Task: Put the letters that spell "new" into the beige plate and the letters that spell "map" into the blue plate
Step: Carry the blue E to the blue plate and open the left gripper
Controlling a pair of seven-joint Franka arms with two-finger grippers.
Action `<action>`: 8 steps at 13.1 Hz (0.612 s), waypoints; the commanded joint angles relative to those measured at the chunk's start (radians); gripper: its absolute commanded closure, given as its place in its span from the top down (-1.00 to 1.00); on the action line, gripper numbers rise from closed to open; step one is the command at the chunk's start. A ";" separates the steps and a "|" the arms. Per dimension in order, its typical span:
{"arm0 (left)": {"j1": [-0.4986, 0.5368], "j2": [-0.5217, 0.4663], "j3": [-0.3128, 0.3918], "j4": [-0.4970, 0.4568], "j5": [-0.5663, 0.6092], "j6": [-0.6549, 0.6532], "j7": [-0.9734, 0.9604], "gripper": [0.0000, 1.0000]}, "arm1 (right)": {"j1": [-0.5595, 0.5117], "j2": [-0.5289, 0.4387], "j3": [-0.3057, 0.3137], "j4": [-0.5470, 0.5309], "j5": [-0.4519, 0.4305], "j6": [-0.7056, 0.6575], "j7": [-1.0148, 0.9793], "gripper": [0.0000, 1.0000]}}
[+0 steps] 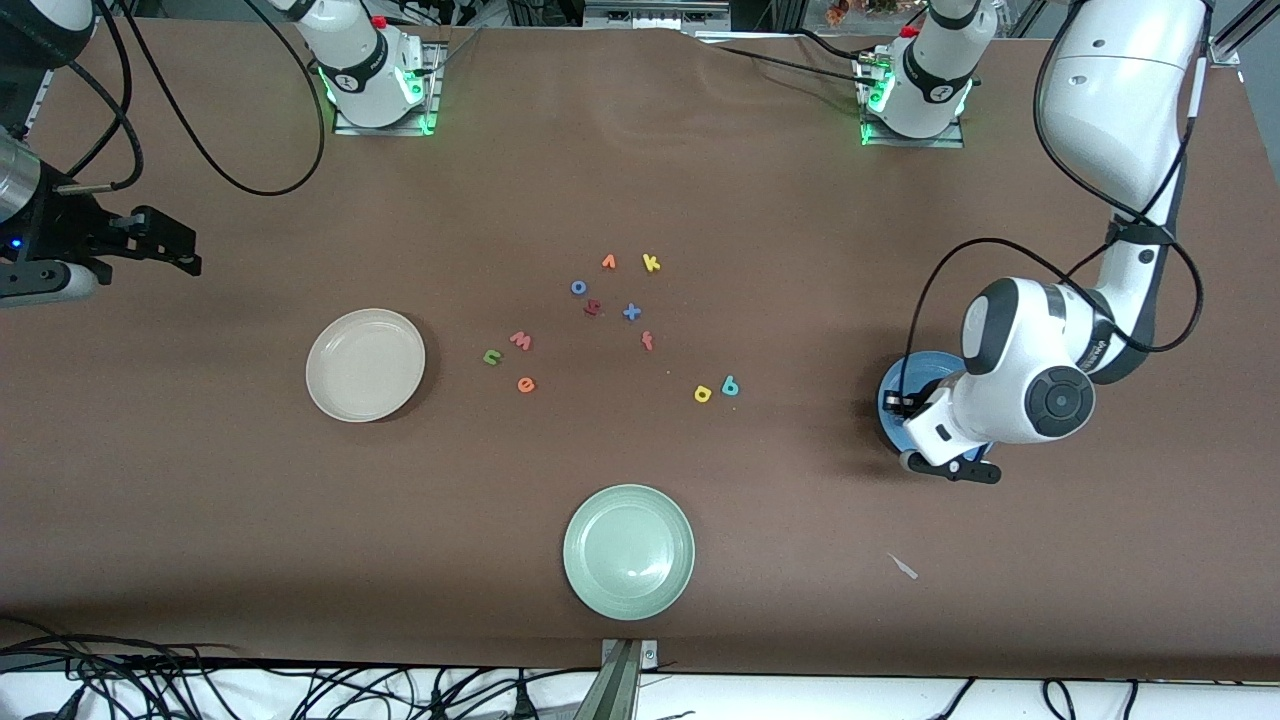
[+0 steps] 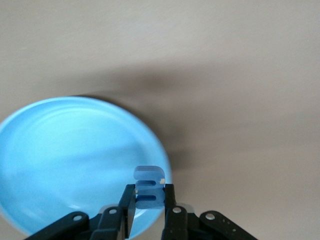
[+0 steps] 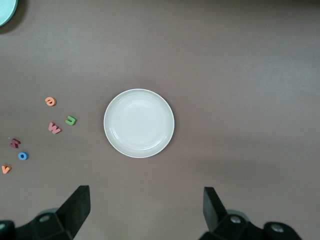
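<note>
My left gripper (image 2: 149,194) is shut on the blue-purple m (image 2: 149,186) and hangs low over the rim of the blue plate (image 2: 60,160). From the front, that arm hides most of the blue plate (image 1: 915,372) and the left gripper (image 1: 903,405). The yellow a (image 1: 702,393) and teal b (image 1: 730,385) lie side by side on the table. The pink-red w (image 1: 521,340), green n (image 1: 492,356) and orange e (image 1: 526,384) lie beside the beige plate (image 1: 365,365). My right gripper (image 1: 185,255) waits open and holds nothing, high over the right arm's end of the table. The right wrist view shows the beige plate (image 3: 139,123).
A pale green plate (image 1: 628,550) sits near the table's front edge. Farther from the front camera lie an orange v (image 1: 608,262), yellow k (image 1: 651,263), blue o (image 1: 578,287), dark red letter (image 1: 592,307), blue x (image 1: 631,312) and orange-red f (image 1: 647,341).
</note>
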 commanded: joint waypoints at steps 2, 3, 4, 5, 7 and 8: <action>0.066 0.013 -0.004 -0.025 0.089 -0.035 0.132 -0.75 | -0.004 0.005 0.005 0.018 -0.007 -0.014 0.008 1.00; 0.085 0.038 -0.004 -0.027 0.102 -0.035 0.140 -0.74 | -0.004 0.005 0.005 0.018 -0.007 -0.014 0.008 1.00; 0.083 0.044 -0.004 -0.031 0.102 -0.033 0.139 -0.72 | -0.004 0.005 0.005 0.018 -0.005 -0.013 0.009 1.00; 0.083 0.048 -0.004 -0.031 0.102 -0.031 0.139 -0.65 | -0.004 0.004 0.005 0.018 -0.005 -0.013 0.011 1.00; 0.080 0.049 -0.005 -0.025 0.102 -0.031 0.130 0.51 | -0.004 0.005 0.005 0.018 -0.005 -0.013 0.011 1.00; 0.070 0.044 -0.005 -0.010 0.103 -0.038 0.134 1.00 | -0.004 0.005 0.005 0.018 -0.005 -0.013 0.011 1.00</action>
